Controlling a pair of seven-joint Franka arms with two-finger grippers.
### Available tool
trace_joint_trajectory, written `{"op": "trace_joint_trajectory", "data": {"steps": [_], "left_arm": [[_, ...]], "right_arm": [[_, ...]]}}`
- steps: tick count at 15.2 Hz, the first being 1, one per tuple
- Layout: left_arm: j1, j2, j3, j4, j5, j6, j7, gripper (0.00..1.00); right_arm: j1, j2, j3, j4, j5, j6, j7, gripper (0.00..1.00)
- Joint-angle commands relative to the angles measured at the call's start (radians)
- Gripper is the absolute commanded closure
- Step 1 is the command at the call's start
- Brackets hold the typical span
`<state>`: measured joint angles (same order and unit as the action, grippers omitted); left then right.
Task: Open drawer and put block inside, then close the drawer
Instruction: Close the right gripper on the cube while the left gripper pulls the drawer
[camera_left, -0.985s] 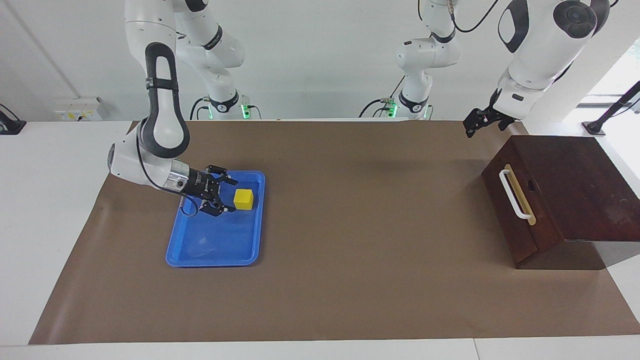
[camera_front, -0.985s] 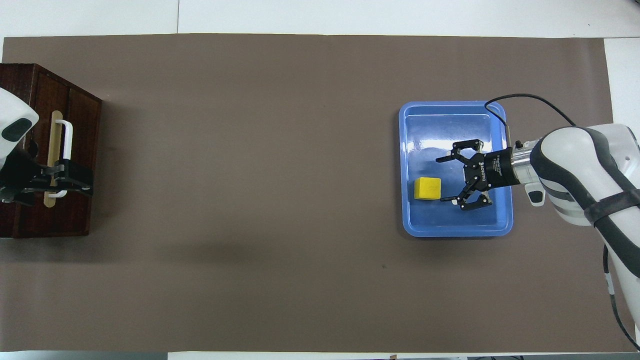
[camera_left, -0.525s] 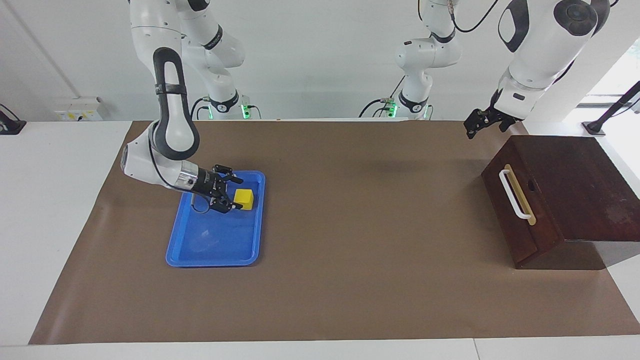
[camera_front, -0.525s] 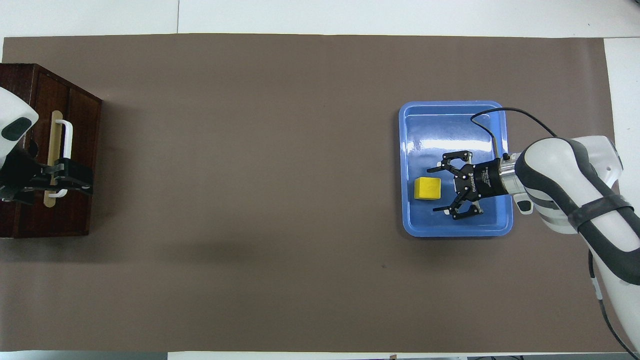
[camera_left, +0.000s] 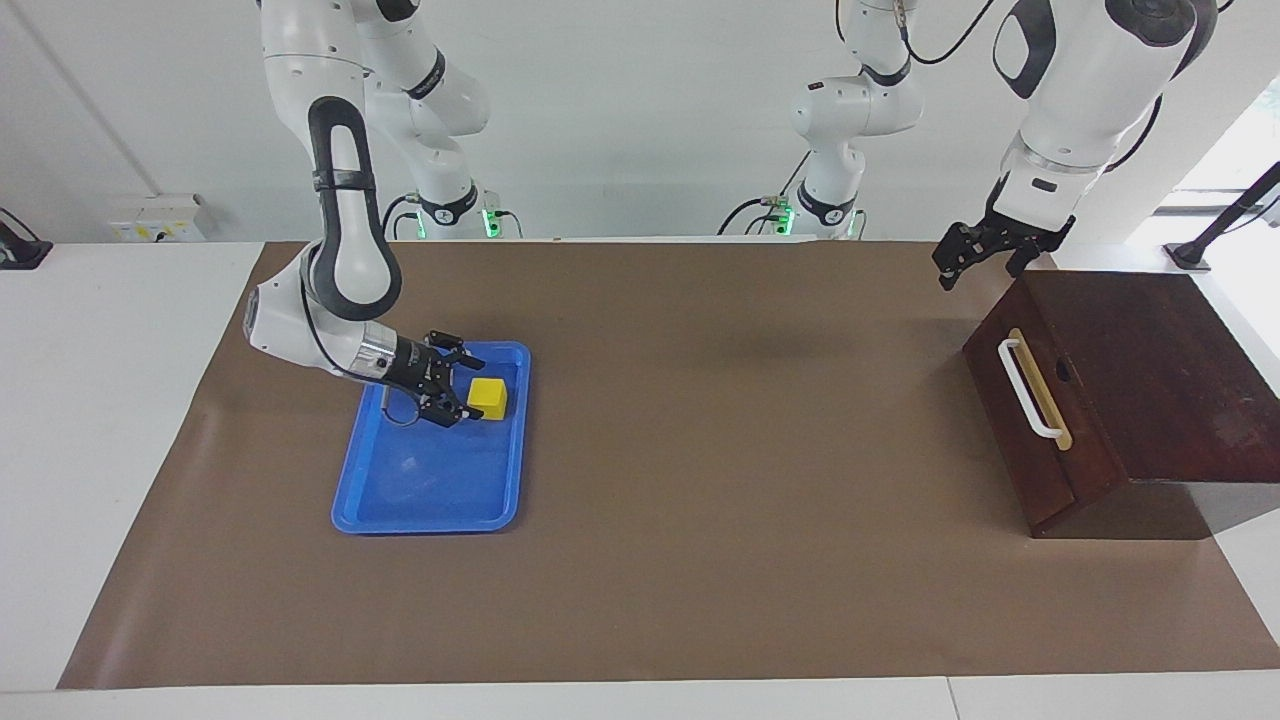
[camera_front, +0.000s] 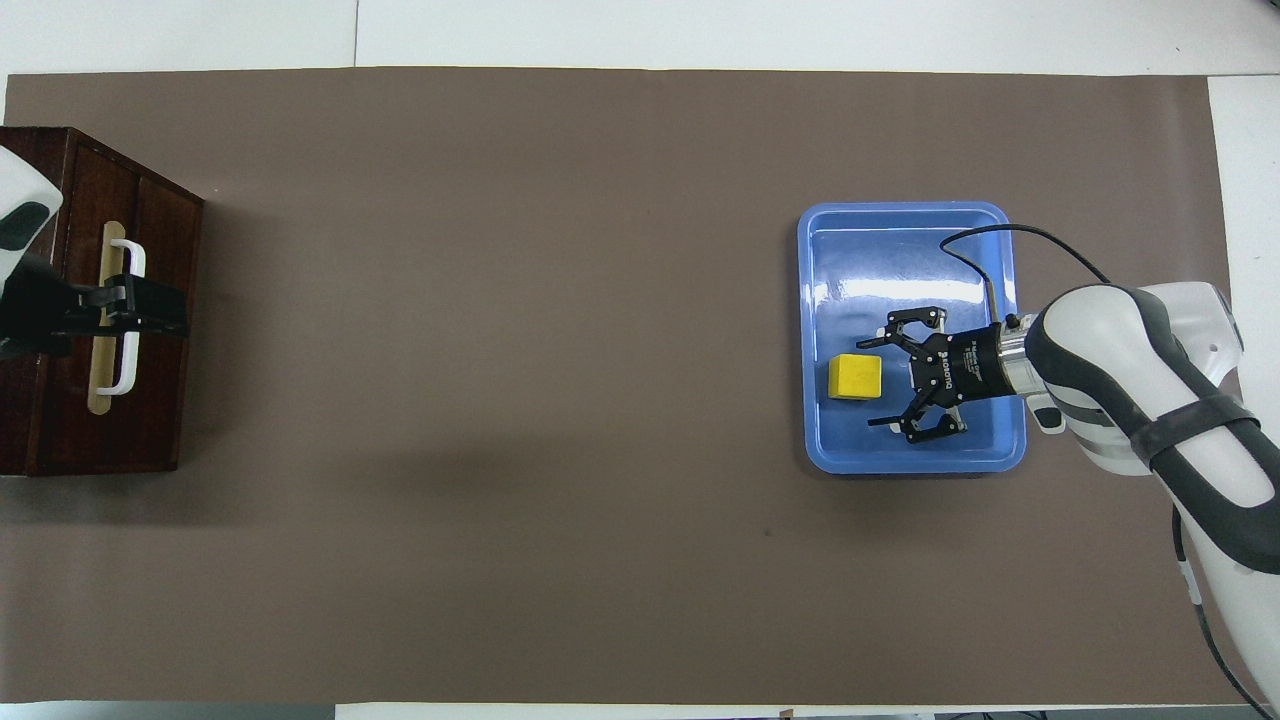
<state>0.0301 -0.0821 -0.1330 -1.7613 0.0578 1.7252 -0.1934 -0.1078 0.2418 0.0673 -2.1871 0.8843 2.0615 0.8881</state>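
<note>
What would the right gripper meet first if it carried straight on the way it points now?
Probably the small yellow cube in the blue plastic tray: the open right gripper points at it from beside it, low in the tray, though their heights may differ.

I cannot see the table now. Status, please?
Right gripper open beside block in tray. Left gripper open near drawer, shut. Nothing in the way.

This is a robotics lab. Two white, black-jointed robot arms (camera_left: 340, 190) stand bolted at the edge of a long white table (camera_left: 100, 400), green status lights glowing at their bases. A plain brown paper sheet (camera_left: 700, 560) covers the work surface, bare white walls rise around it, and black cables trail from the arms.
</note>
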Motion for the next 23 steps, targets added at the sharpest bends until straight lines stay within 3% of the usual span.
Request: {"op": "trace_joint_trajectory", "data": {"steps": [1,2,4,7,9,10,14,17,23], "left_arm": [[-0.007,0.022,0.004,-0.056,0.093,0.114,0.02,0.0],[-0.009,0.039,0.003,-0.061,0.14,0.138,0.023,0.0],[-0.009,0.08,0.003,-0.064,0.198,0.18,0.084,0.0],[-0.009,0.149,0.004,-0.102,0.351,0.296,0.112,0.0],[-0.009,0.208,0.003,-0.106,0.421,0.365,0.114,0.0],[-0.009,0.234,0.004,-0.106,0.445,0.401,0.114,0.0],[0.007,0.278,0.004,-0.112,0.546,0.479,0.178,0.0],[0.022,0.271,0.006,-0.165,0.557,0.478,0.175,0.0],[0.045,0.249,0.004,-0.225,0.556,0.479,0.17,0.0]], "right_arm": [[-0.003,-0.029,0.002,-0.033,0.032,0.023,-0.037,0.05],[-0.003,-0.029,0.002,-0.033,0.033,0.023,-0.037,0.15],[-0.004,-0.027,0.002,-0.033,0.033,0.023,-0.037,0.46],[-0.004,-0.027,0.002,-0.03,0.033,0.023,-0.038,0.71],[-0.004,-0.026,0.002,-0.026,0.032,0.023,-0.04,0.96],[-0.004,-0.026,0.002,-0.023,0.033,0.023,-0.046,1.0],[-0.003,-0.022,0.002,0.032,0.032,0.009,-0.025,1.0],[0.006,-0.038,0.009,0.11,0.015,-0.006,0.026,1.0],[0.043,-0.058,0.009,0.324,-0.082,-0.176,0.211,1.0]]}}
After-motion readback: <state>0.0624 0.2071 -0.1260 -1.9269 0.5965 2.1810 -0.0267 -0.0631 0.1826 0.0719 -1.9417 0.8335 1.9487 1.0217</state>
